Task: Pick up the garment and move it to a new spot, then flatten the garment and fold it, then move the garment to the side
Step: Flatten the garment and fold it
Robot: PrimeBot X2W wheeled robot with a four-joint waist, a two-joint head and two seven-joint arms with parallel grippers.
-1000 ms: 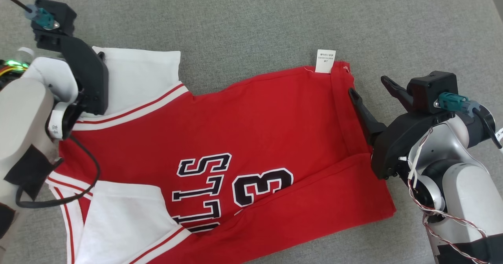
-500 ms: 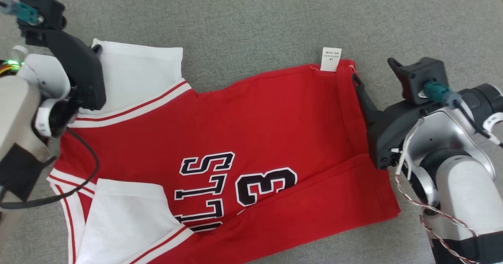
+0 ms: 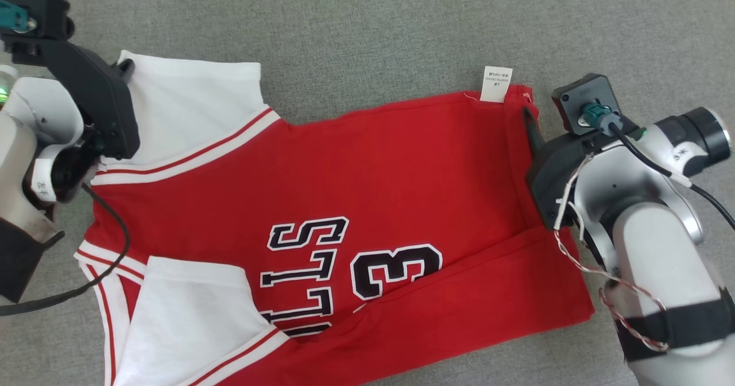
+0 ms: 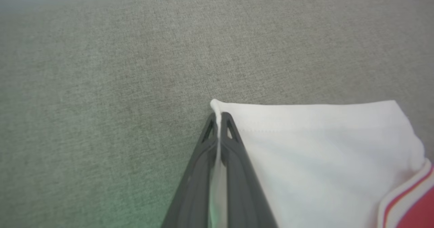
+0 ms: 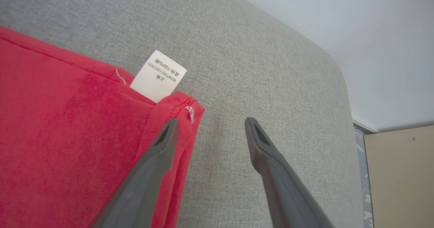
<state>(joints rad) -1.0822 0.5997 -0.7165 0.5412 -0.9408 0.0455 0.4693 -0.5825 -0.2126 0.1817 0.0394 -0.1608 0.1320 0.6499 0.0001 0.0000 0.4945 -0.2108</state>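
The garment (image 3: 367, 190) is a red jersey with white sleeves and dark lettering, spread on a grey cushion. My left gripper (image 3: 127, 67) is at its far left corner. In the left wrist view this gripper (image 4: 220, 119) is shut on the corner of the white sleeve (image 4: 322, 153), with cloth pinched between its fingers. My right gripper (image 5: 212, 122) stands open at the hem corner beside the white care label (image 5: 158, 76). One finger lies over the red hem (image 5: 67, 136), the other over bare cushion. In the head view the right gripper (image 3: 542, 116) is at the garment's right edge.
The grey upholstered surface (image 3: 373, 24) stretches beyond the garment on all sides. In the right wrist view its rounded edge (image 5: 339, 72) gives way to a pale wall (image 5: 356, 24) and a beige panel (image 5: 400, 177).
My left gripper has shut on the sleeve corner. My right wrist has rolled and crept up to the hem corner. The head view has shifted slightly.
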